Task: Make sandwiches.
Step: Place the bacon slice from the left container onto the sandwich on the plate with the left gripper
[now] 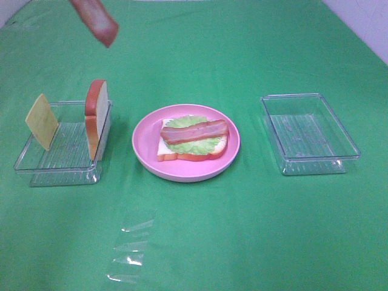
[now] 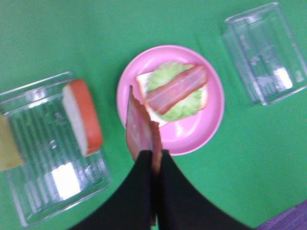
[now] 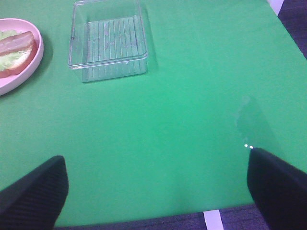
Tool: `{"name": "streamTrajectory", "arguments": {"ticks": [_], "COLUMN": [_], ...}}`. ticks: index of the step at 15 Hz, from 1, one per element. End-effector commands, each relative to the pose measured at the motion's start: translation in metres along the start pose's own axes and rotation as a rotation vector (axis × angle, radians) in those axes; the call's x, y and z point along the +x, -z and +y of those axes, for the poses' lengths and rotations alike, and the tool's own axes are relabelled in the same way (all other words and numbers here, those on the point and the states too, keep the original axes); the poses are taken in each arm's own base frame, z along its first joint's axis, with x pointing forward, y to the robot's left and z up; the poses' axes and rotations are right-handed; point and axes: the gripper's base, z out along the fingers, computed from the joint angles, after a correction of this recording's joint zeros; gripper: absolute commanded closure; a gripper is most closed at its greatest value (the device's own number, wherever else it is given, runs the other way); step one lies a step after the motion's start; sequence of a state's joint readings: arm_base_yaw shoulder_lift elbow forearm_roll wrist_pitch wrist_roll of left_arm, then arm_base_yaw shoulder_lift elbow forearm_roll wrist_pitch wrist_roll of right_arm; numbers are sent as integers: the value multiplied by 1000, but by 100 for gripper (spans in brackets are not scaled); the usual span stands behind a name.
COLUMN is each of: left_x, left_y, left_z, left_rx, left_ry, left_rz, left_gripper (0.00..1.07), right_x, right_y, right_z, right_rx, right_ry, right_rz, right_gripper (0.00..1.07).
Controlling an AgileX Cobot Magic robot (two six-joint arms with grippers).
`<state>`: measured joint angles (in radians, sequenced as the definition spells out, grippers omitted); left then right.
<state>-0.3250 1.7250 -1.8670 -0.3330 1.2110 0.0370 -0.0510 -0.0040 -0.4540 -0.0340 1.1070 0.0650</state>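
Green cloth covers the bench (image 1: 200, 230) from edge to edge.

From the high camera, a round pink plate (image 1: 144, 139) sits in the middle. On it lies the open sandwich (image 1: 193, 138): one white bread slice with an orange-brown crust, green lettuce on that, and one bacon strip across the top. Left of the plate is a clear plastic tray (image 1: 57, 163). A second bread slice (image 1: 96, 118) stands on edge in it, against the wall nearest the plate. A yellow cheese square (image 1: 41, 121) leans upright at the tray's far side. Right of the plate, well apart, is another clear tray (image 1: 312, 130). At the upper left edge of the view a loose bacon strip (image 1: 96, 19) hangs in the air. A patch of clear film (image 1: 128, 254) lies on the cloth at the front.

From the left wrist camera, the left tool (image 2: 154, 158) has its two black fingers pressed together on one end of the loose bacon strip (image 2: 139, 124). The strip juts out past them and shows over the plate's rim (image 2: 192, 139), just beside the sandwich (image 2: 175, 91).

From the right wrist camera, the right tool (image 3: 156, 187) has its black fingers (image 3: 38, 191) spread wide, gripping nothing, with only cloth between them. The right-hand tray (image 3: 108, 36) and an edge of the plate with the sandwich (image 3: 17, 48) lie well ahead of it.
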Motion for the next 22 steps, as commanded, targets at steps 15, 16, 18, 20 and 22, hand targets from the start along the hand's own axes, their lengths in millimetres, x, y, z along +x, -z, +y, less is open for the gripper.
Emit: {"name": "streamTrajectory", "arguments": {"ticks": [15,16,18,20,22], "left_x": [17,17,16,17,19], "left_y": [-251,-252,-254,-258,-265], "left_z": [-59,-55,-47,-37,-31], "left_rx": [294,261,182,107,67], "left_ry": [-152,-171,-214,-234,-248], "left_rz": [344,344,344,355,356], "left_gripper": [107,107,107,107,107], "right_x": [2,2,2,2,2], "right_y": [2,2,2,2,2], "right_z": [0,0,0,0,0], "right_rx": [-3,-3,-3,-3,-3], "right_ry": [-2,-2,-2,-2,-2], "right_rz": [-33,-33,-33,-33,-33], "right_gripper": [9,9,9,9,9]}}
